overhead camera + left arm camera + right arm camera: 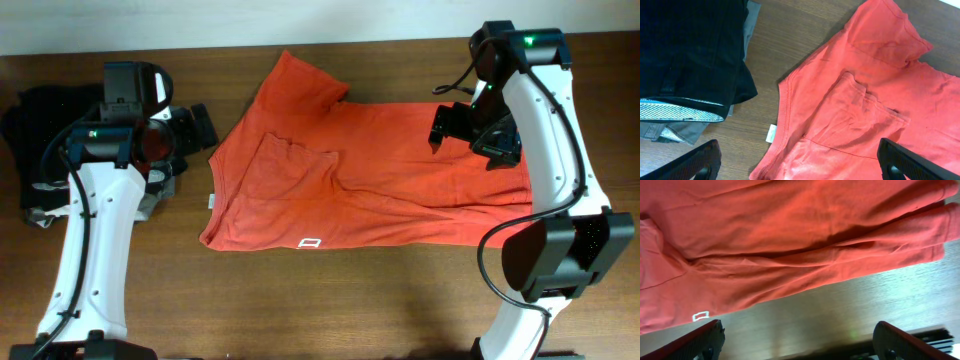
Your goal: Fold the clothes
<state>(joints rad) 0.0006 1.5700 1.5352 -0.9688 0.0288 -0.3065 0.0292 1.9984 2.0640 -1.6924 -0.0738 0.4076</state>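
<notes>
left hand [801,162] spread; white logo [310,243] on t-shirt [380,170] seen only overhead, right wrist

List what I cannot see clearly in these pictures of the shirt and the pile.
- Overhead: the right arm covers part of the shirt's right end.
- Overhead: the left arm hides part of the dark pile.
- Overhead and right wrist: the white logo is too small to read.
- Left wrist: the frame edges cut off most of the shirt.
</notes>
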